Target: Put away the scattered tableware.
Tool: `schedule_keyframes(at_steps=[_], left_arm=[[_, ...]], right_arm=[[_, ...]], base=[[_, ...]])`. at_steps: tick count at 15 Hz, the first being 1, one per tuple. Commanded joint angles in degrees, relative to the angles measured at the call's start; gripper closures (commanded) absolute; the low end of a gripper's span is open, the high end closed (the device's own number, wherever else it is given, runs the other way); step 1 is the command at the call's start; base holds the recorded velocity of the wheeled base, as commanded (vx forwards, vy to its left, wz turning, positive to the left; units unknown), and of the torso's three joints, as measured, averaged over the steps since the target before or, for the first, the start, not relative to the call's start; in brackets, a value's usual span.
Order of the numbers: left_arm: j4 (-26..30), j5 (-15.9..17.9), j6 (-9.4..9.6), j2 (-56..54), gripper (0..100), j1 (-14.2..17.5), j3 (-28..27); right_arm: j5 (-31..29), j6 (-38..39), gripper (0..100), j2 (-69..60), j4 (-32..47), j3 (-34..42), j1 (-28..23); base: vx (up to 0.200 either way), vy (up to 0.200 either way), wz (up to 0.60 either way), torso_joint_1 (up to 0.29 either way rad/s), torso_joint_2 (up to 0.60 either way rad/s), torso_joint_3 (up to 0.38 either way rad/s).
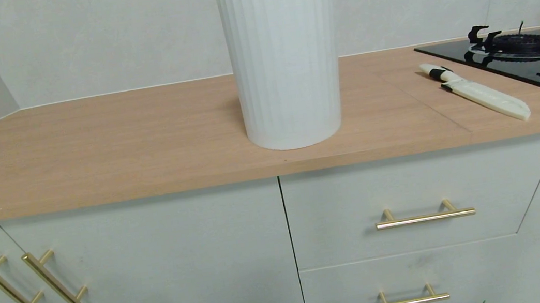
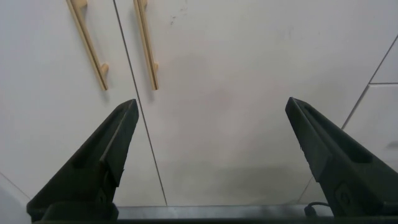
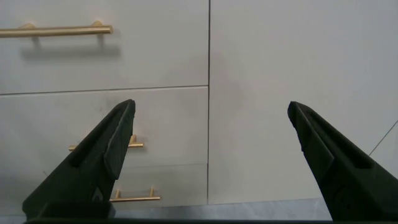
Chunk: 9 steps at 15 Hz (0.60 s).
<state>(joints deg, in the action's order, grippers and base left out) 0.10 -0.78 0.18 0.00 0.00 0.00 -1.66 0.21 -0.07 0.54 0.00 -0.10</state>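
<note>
A cream-coloured knife with a black band on its handle lies flat on the wooden counter, right of centre, beside the hob. A tall white ribbed container stands upright mid-counter near the front edge. My left gripper is open with nothing between its dark fingers, facing the white cabinet doors below the counter. My right gripper is open and empty too, facing the drawer fronts.
A black glass hob with a burner grate sits at the counter's far right. Below are white cabinet doors with gold bar handles on the left and two drawers with gold handles on the right. A wall backs the counter.
</note>
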Motion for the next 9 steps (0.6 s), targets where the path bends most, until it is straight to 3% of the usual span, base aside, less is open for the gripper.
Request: schedule_keyframes(at_steps=[1, 5, 9], left_arm=[[-0.1, 0.0, -0.01, 0.1, 0, 0.0, 0.0], [0.0, 0.0, -0.01, 0.1, 0, 0.0, 0.0], [0.0, 0.0, -0.01, 0.1, 0, 0.0, 0.0]], right_arm=[[0.0, 0.0, 0, 0.1, 0.0, 0.0, 0.0], [0.0, 0.1, 0, 0.1, 0.0, 0.0, 0.0], [0.0, 0.1, 0, 0.1, 0.0, 0.0, 0.0]], base=[[0.000, 0.000, 0.00, 0.000, 0.00, 0.000], [0.000, 0.000, 0.00, 0.062, -0.23, -0.240], [0.000, 0.000, 0.00, 0.183, -0.52, -0.290]])
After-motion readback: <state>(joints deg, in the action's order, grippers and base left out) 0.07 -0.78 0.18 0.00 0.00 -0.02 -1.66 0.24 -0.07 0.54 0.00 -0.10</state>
